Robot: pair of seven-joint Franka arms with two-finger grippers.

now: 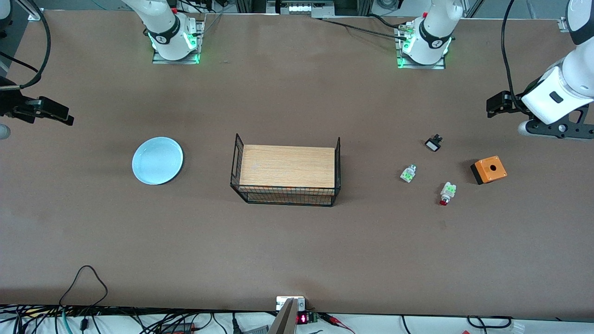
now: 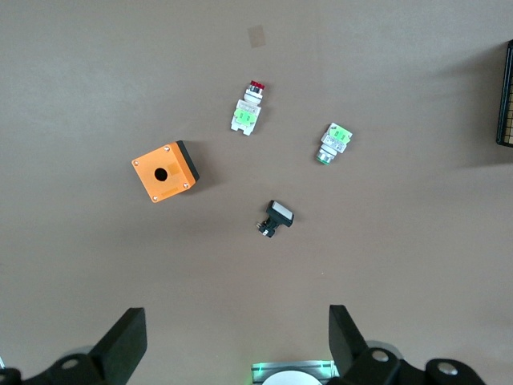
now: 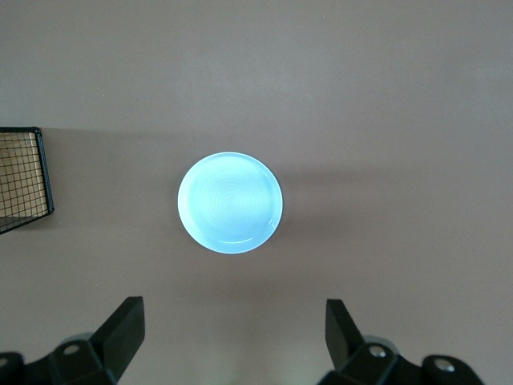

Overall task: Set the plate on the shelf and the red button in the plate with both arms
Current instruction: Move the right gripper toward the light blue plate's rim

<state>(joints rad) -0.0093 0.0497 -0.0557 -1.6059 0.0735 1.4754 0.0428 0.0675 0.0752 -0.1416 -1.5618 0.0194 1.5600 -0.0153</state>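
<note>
On the table, right arm's half: the plate (image 1: 158, 160) (image 3: 230, 203) lies flat on bare brown surface, pale blue with faint rings, apart from everything else.
On the table, left arm's half: the red button (image 1: 447, 193) (image 2: 247, 113) lies on its side, red cap toward the front camera's edge.
Neighbours of the button: a white-green part without red cap (image 1: 408, 173) (image 2: 333, 143) lies beside it toward the table's middle; a small black-and-white part (image 1: 434, 143) (image 2: 276, 217) lies farther from the front camera; an orange box with a hole (image 1: 489, 170) (image 2: 164, 172) sits toward the left arm's end. None of the four touch.
Middle of the table: a black wire basket (image 1: 238, 157) with a wooden board as its floor stands between the plate and the small parts.
Left gripper (image 1: 495, 105) (image 2: 232, 341): up in the air over the left arm's end of the table, fingers spread wide, holding nothing.
Right gripper (image 1: 58, 113) (image 3: 234, 333): up in the air over the right arm's end of the table, fingers spread wide, holding nothing.
Surface: the table (image 1: 297, 250) is a matte brown sheet, plain.
Room: cables and a small red display run along the table's edge nearest the front camera; both arm bases glow green at the opposite edge.
</note>
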